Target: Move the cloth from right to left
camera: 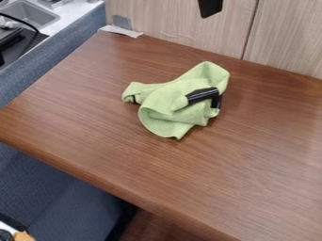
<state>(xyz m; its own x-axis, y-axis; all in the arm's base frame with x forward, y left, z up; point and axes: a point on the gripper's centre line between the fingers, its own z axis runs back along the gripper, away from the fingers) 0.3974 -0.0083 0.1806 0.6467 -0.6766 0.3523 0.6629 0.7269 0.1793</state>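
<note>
Currently | green cloth [170, 101] well inside table [125, 155] edges | jaws [210, 8] out of view | opening, hold: cannot tell

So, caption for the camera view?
Crumpled green cloth with a black object among its folds, on a wooden tabletop.

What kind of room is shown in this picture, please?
It is probably a kitchen corner or break area with seating. A metal sink is at the upper left, and a wooden table stands beside what looks like a blue fabric seat.
</note>
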